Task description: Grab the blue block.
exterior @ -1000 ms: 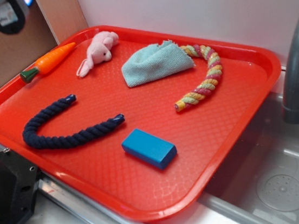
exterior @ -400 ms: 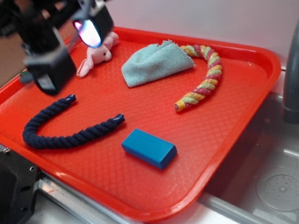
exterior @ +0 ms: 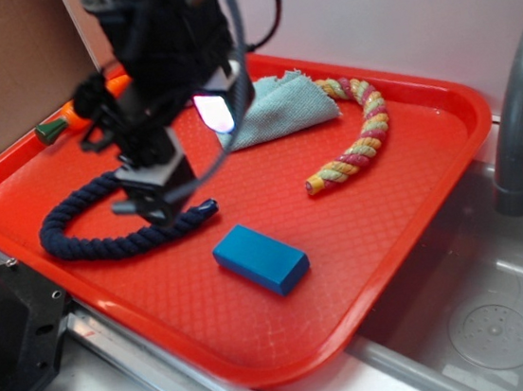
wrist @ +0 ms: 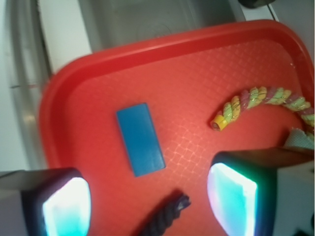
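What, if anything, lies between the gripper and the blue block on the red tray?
Nothing blocks the way. The open gripper hangs above the tray, and the blue block lies clear on bare tray just ahead of it. The dark rope's end sits beneath the gripper, near the block but apart from it.

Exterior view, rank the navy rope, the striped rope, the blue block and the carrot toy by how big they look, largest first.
1. Navy rope, partly hidden by the gripper
2. Striped rope, close to the navy one, so that order is unsure
3. Blue block
4. Carrot toy, mostly hidden by the arm and farther from the camera, so unsure
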Robot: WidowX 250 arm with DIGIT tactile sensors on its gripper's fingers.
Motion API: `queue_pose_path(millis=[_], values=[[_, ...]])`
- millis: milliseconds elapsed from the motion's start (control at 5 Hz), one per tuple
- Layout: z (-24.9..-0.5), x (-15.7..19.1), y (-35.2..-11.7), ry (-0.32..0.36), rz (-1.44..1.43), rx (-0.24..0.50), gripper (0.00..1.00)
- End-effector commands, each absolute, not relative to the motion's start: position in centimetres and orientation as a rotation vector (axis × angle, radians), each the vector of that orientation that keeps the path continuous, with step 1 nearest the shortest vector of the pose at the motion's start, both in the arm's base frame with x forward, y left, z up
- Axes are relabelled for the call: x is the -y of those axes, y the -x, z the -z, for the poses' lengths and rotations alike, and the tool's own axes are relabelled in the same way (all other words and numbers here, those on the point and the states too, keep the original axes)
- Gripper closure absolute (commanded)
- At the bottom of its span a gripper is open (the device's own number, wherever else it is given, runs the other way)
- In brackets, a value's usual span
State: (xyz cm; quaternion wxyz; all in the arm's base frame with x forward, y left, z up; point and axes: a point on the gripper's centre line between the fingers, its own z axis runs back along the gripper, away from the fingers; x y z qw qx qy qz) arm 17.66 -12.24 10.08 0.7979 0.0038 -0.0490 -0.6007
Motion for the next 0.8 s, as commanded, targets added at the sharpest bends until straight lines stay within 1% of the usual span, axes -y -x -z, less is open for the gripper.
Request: queue_pose_path(millis=[0, 200, 400, 600], values=[[-5.6, 13.4, -17.6, -0.004, 1.383, 0.056, 0.0], [-3.8, 13.5, -17.2, -0.036, 1.403, 0.016, 0.0], [-2.4, 13.4, -17.0, -0.051, 1.423, 0.002, 0.0], [-2.3, 13.2, -17.3, -0.045, 1.431, 0.034, 1.0]])
